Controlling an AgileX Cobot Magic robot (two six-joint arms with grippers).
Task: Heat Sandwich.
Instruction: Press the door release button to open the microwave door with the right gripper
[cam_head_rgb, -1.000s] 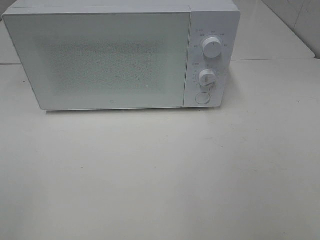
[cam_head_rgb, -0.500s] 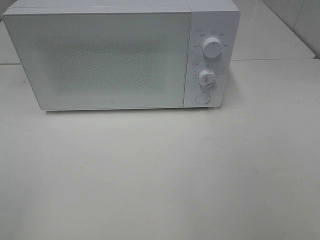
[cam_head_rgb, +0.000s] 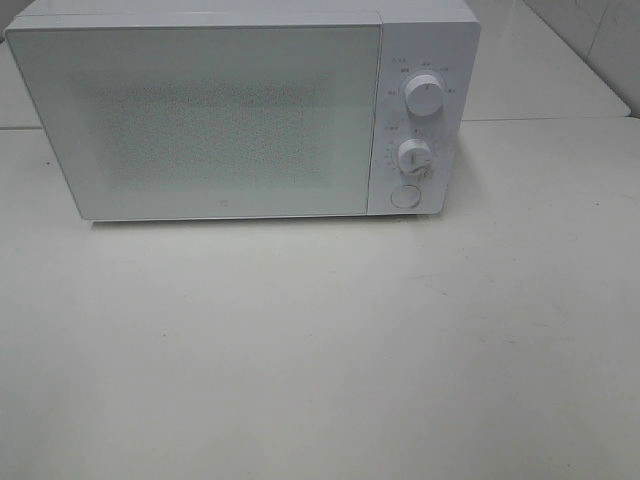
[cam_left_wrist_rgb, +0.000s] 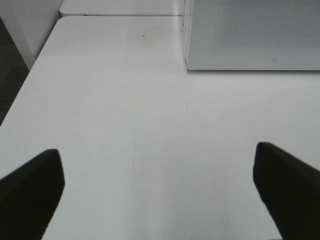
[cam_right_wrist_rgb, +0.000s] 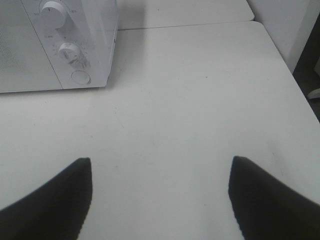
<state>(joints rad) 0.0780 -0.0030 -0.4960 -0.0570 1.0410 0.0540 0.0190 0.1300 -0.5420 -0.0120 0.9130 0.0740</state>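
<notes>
Left wrist, right wrist: left pincer (cam_left_wrist_rgb: 156, 149), right pincer (cam_right_wrist_rgb: 160, 159) both spread wide, empty, above table (cam_left_wrist_rgb: 100, 100).

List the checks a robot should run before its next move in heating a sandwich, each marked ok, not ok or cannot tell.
1. Is the sandwich in sight: cannot tell; no view shows it, and the microwave door hides the inside.
2. Is the microwave door open: not ok, it is shut.
3. Is the left gripper open and empty: ok.
4. Is the right gripper open and empty: ok.
5. Is the round button under the lower knob unblocked: ok.
</notes>
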